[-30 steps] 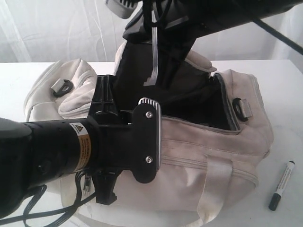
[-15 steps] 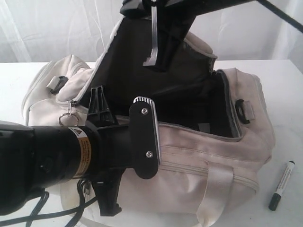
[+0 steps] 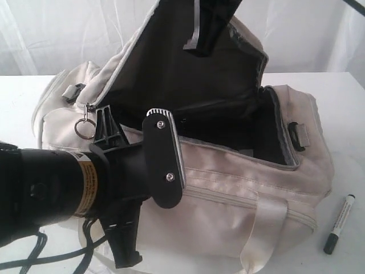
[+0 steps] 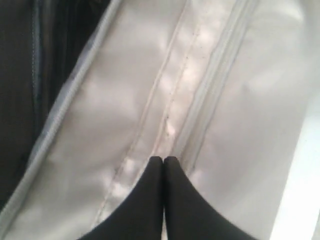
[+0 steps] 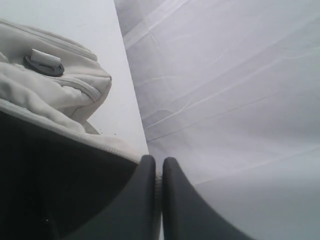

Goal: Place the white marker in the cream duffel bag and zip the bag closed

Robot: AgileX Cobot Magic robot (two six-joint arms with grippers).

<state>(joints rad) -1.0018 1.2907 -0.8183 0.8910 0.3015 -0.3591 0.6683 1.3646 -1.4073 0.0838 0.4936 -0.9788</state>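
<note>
The cream duffel bag (image 3: 228,188) lies on the white table with its top open, showing a dark inside. Its curved flap (image 3: 165,63) stands up, dark lining toward the camera. My right gripper (image 3: 199,40) is at the frame's top, shut on the flap's zip edge (image 5: 158,180). My left gripper (image 4: 163,160) is shut, its tips against the bag's front side beside a stitched seam, nothing seen between them. In the exterior view its body (image 3: 162,157) covers the tips. The white marker (image 3: 340,224) lies on the table right of the bag, dark cap nearest.
A metal zip-pull ring (image 3: 85,127) hangs at the bag's left end. A black strap loop (image 3: 296,136) sits on the right end. A webbing handle (image 3: 263,228) hangs down the front. A pale curtain (image 5: 225,75) backs the table.
The right gripper has risen with the flap, now mostly above the frame, and the bag mouth gapes wider. The left arm has shifted slightly left. The marker has not moved.
</note>
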